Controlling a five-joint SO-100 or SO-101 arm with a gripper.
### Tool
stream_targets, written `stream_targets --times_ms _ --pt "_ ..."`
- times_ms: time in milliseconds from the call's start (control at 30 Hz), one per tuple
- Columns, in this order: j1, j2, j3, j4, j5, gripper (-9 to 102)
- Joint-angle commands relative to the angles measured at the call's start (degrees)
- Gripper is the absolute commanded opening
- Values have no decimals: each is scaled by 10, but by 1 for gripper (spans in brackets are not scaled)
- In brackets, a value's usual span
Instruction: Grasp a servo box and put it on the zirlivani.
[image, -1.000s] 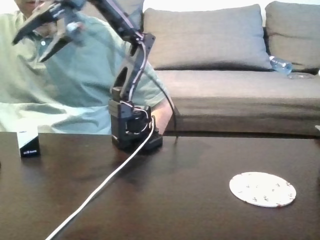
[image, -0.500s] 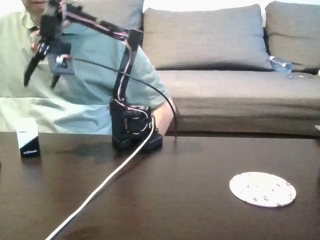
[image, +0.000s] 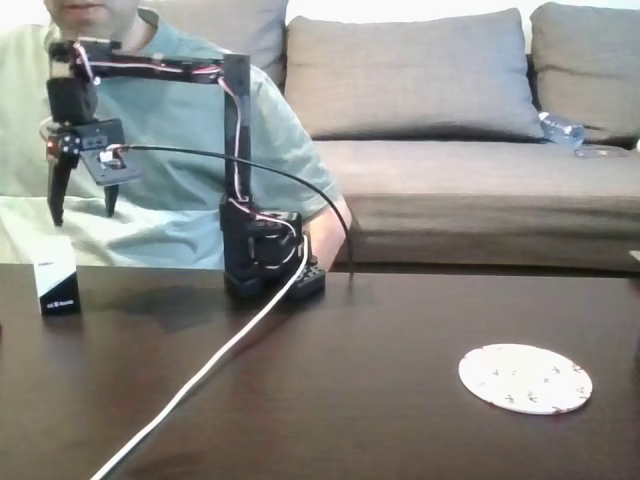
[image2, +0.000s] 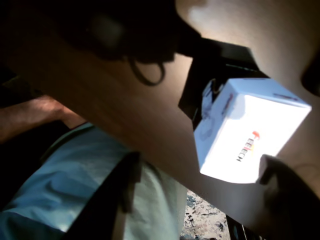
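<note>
Servo box: the servo box (image: 58, 287) stands upright on the dark table (image: 380, 420), well to the left of the arm base (image: 265, 262) in the fixed view, near the table's back edge; in the wrist view its white top (image2: 250, 132) shows red and black print
Gripper: the gripper (image: 82, 212) hangs above the servo box, fingers pointing down, spread wide, gripping nothing and clear of the box top
Zirlivani: the zirlivani (image: 525, 378) lies flat on the table, well right of the arm base and nearer the camera, far from the servo box
Cable: a white cable (image: 215, 362) runs from the arm base toward the front edge
Person: a person in a pale green shirt (image: 170, 130) sits behind the servo box, a grey sofa (image: 450, 130) behind the table
</note>
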Motion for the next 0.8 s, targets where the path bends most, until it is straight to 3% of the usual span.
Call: stream_targets --times_ms 0,267,767 --pt "-11 -10 -68 4 12 30" --pt "-3 -96 -217 38 42 33" --pt "13 -182 -221 38 6 34"
